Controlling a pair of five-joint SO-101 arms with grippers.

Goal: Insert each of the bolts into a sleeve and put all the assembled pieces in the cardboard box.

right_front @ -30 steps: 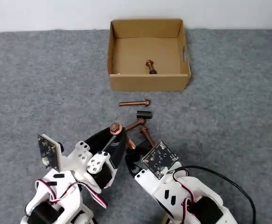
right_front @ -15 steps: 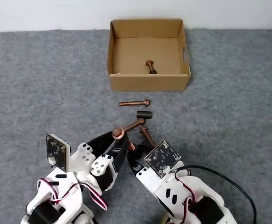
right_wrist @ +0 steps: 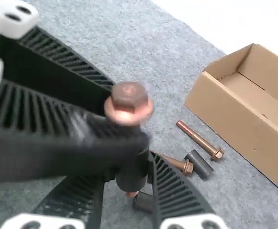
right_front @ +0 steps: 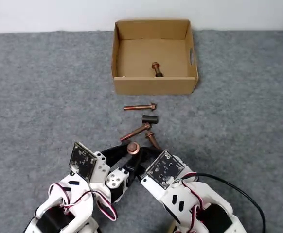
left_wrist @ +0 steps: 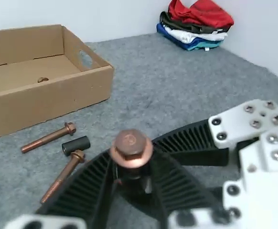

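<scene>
— While the left gripper (left_wrist: 131,166) releases a bolt (left_wrist: 131,147) and the right gripper (right_wrist: 134,167) pinches its sleeve (right_wrist: 131,181), how far along?
— One assembly (right_front: 156,69) sits in the cardboard box (right_front: 153,86); three loose bolts (right_front: 139,107), spare sleeves (right_front: 150,119) outside.

No text, label, brand, number or sign is legible on the cardboard box (right_front: 153,86) or anything else.

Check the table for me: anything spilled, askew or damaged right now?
Nothing stands out. The held bolt stands upright through the held sleeve, between left gripper and right gripper. Three loose bolts and loose sleeves lie at mixed angles on the carpet before the cardboard box, which holds one assembled piece.
</scene>
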